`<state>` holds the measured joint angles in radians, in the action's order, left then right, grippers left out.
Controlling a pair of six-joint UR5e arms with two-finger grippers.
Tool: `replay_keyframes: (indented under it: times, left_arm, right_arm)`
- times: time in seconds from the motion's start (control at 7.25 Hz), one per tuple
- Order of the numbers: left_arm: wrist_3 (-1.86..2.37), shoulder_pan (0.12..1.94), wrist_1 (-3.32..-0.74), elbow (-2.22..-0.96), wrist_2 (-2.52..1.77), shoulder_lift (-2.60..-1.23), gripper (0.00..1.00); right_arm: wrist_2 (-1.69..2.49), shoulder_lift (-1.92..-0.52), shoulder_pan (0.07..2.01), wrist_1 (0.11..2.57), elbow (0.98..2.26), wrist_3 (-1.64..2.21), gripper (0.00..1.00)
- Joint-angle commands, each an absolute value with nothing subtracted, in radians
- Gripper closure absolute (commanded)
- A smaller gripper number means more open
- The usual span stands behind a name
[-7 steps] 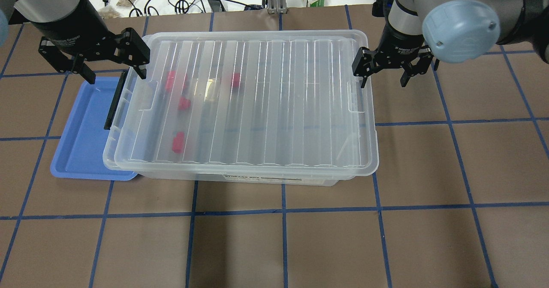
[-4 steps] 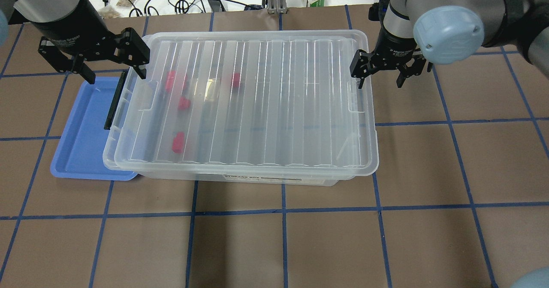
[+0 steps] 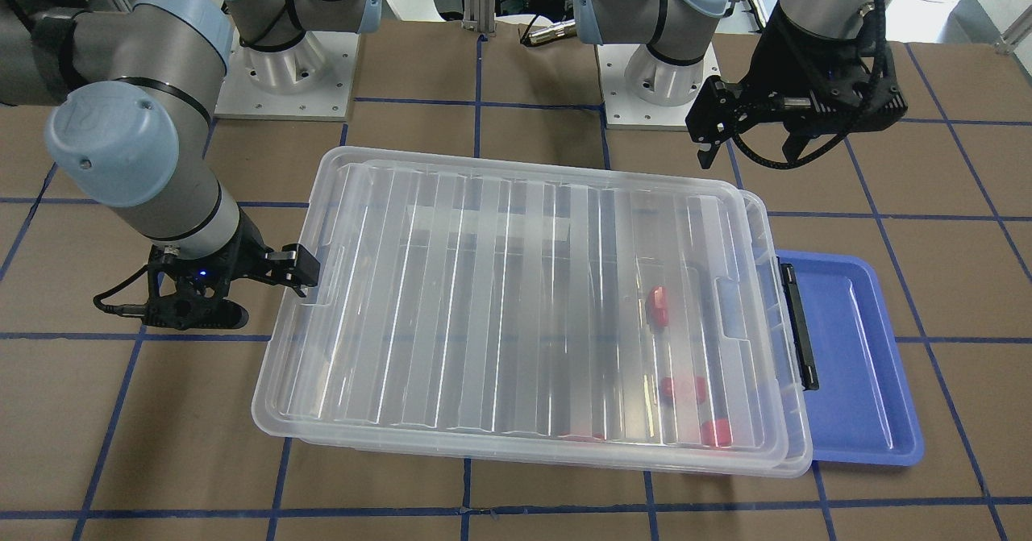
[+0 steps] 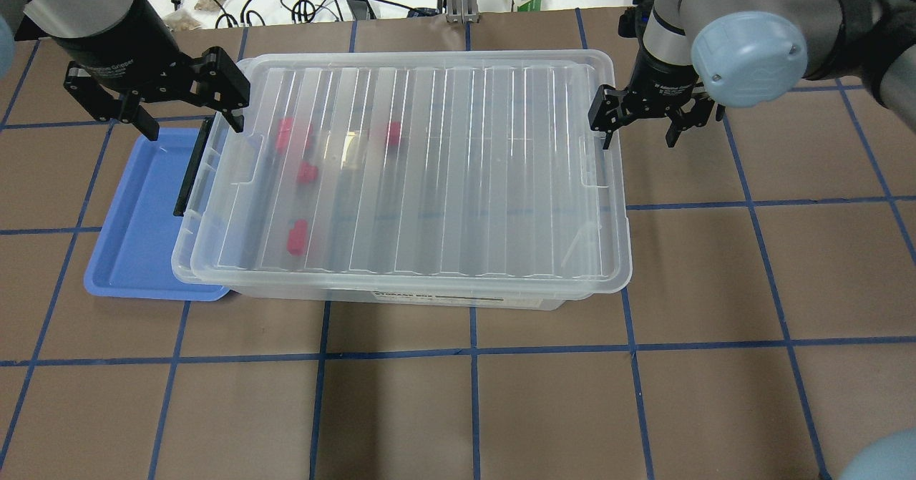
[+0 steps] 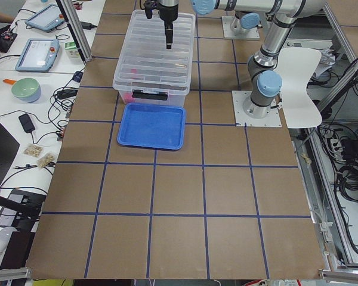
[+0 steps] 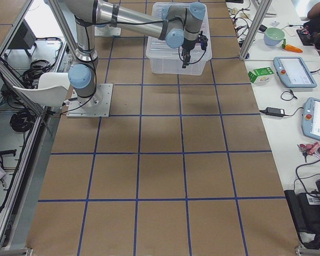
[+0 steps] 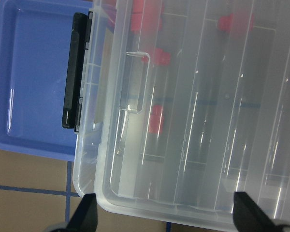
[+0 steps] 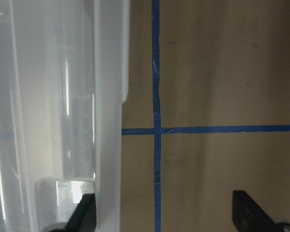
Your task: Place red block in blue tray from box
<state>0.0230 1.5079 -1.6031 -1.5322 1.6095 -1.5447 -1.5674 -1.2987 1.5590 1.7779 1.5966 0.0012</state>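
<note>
Logged small red plastic blocks point(image 4: 297, 237) inside lidded clear plastic box point(image 4: 458, 179); shallow blue plastic tray point(image 4: 136, 215) at its left end. Found left gripper point(image 4: 192, 128) and right gripper point(image 4: 639, 140) spread, empty, at opposite box ends.

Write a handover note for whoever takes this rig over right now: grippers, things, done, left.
Left gripper: open, empty, above the box's black clip handle end.
Right gripper: open, empty, at the box's opposite end.
Four red blocks lie in the box under its lid, which is on.
Blue tray: empty, beside the handle end.
Done: no block in the tray.
Left: remove lid, lift one block, set it in the tray.
</note>
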Motion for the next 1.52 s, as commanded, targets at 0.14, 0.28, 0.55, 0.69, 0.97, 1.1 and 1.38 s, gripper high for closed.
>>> replay_keyframes:
  times: [0.14,0.28,0.55,0.69,0.97,1.1,1.38]
  left_arm:
    - [0.023,1.508,-1.603,-1.532,1.609,-1.545,0.0]
    - [0.023,1.508,-1.603,-1.532,1.609,-1.545,0.0]
    - [0.023,1.508,-1.603,-1.532,1.609,-1.545,0.0]
    - [0.023,1.508,-1.603,-1.532,1.609,-1.545,0.0]
    - [0.023,1.508,-1.603,-1.532,1.609,-1.545,0.0]
    - [0.023,1.508,-1.603,-1.532,1.609,-1.545,0.0]
    - [0.023,1.508,-1.603,-1.532,1.609,-1.543,0.0]
  right_arm:
    - [-1.611,-1.298,1.54,1.776,1.595,-0.014,0.0]
    - [-1.612,-1.298,1.534,1.776,1.594,-0.017,0.0]
    - [-1.617,-1.298,1.504,1.776,1.588,-0.067,0.0]
    - [-1.615,-1.298,1.485,1.775,1.585,-0.075,0.0]
    - [-1.617,-1.298,1.47,1.775,1.583,-0.106,0.0]
    - [-1.618,-1.298,1.45,1.775,1.583,-0.136,0.0]
    - [-1.646,-1.299,1.408,1.769,1.583,-0.19,0.0]
